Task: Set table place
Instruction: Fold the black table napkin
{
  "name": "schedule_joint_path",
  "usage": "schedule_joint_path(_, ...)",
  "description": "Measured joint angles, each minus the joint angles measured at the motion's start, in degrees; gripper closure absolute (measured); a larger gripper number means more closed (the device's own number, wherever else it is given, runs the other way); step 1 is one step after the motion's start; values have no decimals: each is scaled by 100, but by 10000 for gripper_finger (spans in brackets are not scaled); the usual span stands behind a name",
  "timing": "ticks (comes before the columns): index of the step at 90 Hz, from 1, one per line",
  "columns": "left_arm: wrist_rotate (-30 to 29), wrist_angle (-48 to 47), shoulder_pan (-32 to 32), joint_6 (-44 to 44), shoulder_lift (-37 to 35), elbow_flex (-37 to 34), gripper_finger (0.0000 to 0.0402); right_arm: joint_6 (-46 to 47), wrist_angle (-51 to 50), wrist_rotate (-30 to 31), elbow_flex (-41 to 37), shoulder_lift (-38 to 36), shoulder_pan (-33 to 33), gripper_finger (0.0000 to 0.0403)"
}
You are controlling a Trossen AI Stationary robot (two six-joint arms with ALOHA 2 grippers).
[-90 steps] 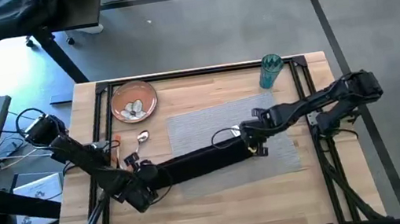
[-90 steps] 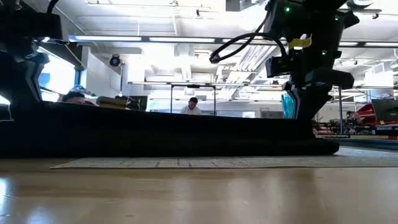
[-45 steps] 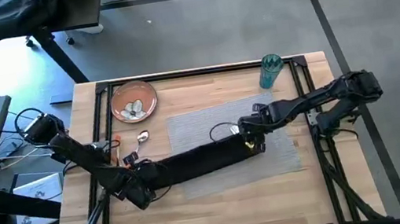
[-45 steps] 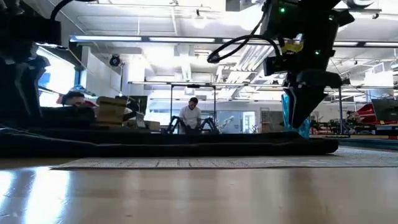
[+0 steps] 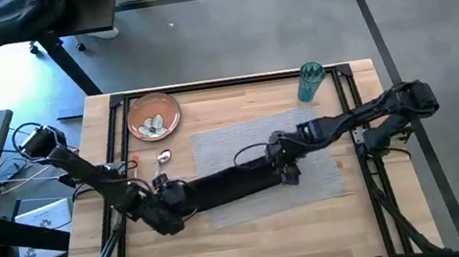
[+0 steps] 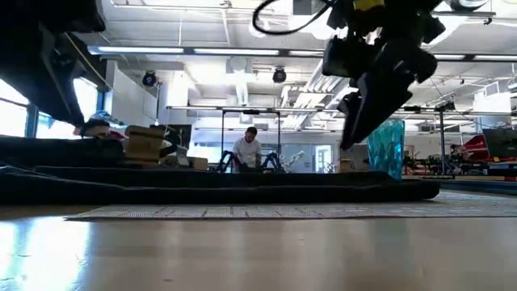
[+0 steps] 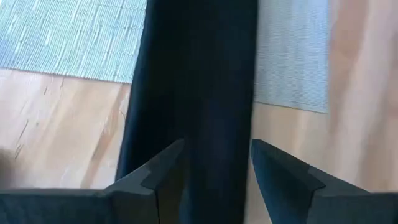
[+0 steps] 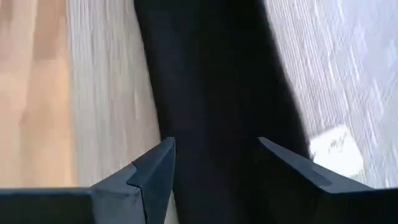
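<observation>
A black napkin [image 5: 229,186], folded into a long strip, lies flat, its right part on the grey placemat [image 5: 232,142] and its left end on the bare table [image 5: 254,234]. My left gripper [image 5: 174,199] hangs open over the strip's left end [image 7: 199,93], with one finger above it and the other at its edge. Over the right end [image 8: 211,93] my right gripper [image 5: 282,164] is open too, and the low view shows it [image 6: 349,137] raised clear of the napkin [image 6: 242,186].
An orange-brown plate [image 5: 153,117] sits at the far left corner, with a spoon [image 5: 164,156] and an orange-handled piece [image 5: 132,168] in front of it. A teal cup [image 5: 310,82] stands at the far right. The near part of the table is bare wood.
The napkin, held up as a thick band a second ago, has sunk flat onto the placemat and table. My right gripper has shifted a little toward the table's left edge and has risen clear of the napkin's right end. My left gripper has moved slightly toward the far edge.
</observation>
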Motion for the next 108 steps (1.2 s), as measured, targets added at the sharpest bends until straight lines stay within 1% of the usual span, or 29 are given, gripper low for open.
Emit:
schedule_joint_path(6,155,322,44,11,108,-238,244,-11,70,308,-186,8,31,202)
schedule_joint_path(15,466,477,48,-216,205,-514,245,140,-11,318,-441,10,29,202)
schedule_joint_path(21,437,494,16,-419,244,-669,245,252,1,314,-681,10,35,202)
schedule_joint_path(33,427,606,-28,-531,263,-938,245,421,55,313,-1109,10,42,202)
schedule_joint_path(46,540,690,-108,-808,239,-1155,245,871,-222,325,-1213,-14,110,201)
schedule_joint_path(59,241,704,-325,-1000,233,-1294,245,1133,-299,379,-1251,-23,297,201)
schedule_joint_path(68,112,628,-352,-976,219,-1214,245,1169,-389,387,-1159,-11,344,201)
schedule_joint_path(80,228,488,-330,-553,191,-901,245,1198,-743,320,-855,-11,348,201)
schedule_joint_path(87,241,470,-298,-323,172,-673,245,1267,-1051,312,-524,-29,350,201)
schedule_joint_path(100,150,51,-202,-64,166,-213,245,1759,-2086,272,79,-42,351,201)
schedule_joint_path(108,69,-3,-113,103,165,30,245,2153,-2385,115,289,-124,393,201)
